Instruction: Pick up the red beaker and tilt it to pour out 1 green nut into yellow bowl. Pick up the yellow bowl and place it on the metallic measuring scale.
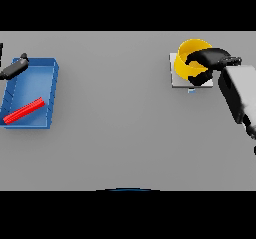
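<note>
At the upper right of the frame, my right hand (207,63) curls its fingers (199,76) around the rim of the yellow bowl (190,50), which sits on the metallic measuring scale (174,73) on the grey desk (125,123). At the upper left edge, my left hand (15,67) reaches over the corner of a blue tray (54,83); whether its fingers are clenched I cannot tell. The red beaker (24,110) lies on its side inside that tray.
</note>
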Available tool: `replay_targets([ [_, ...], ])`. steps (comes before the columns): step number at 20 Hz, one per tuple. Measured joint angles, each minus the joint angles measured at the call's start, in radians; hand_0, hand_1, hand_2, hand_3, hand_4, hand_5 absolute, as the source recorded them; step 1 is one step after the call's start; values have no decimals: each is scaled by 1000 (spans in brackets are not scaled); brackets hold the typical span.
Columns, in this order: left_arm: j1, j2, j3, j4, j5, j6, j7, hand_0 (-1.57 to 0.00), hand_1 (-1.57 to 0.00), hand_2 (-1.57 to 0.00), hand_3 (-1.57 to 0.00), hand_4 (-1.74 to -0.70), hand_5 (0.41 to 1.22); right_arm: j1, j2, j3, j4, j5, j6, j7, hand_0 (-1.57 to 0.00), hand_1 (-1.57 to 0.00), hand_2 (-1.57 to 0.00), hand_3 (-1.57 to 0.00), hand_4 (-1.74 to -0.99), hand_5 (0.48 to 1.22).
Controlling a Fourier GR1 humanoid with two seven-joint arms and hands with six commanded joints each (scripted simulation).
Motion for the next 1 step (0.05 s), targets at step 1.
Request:
replay_targets([
  [1,4,0,0,-7,-1,5,-9,1,1,1,1,-821,734,-6,8,2,18,6,-3,3,-53,-47,-115,-348,-1308,733],
])
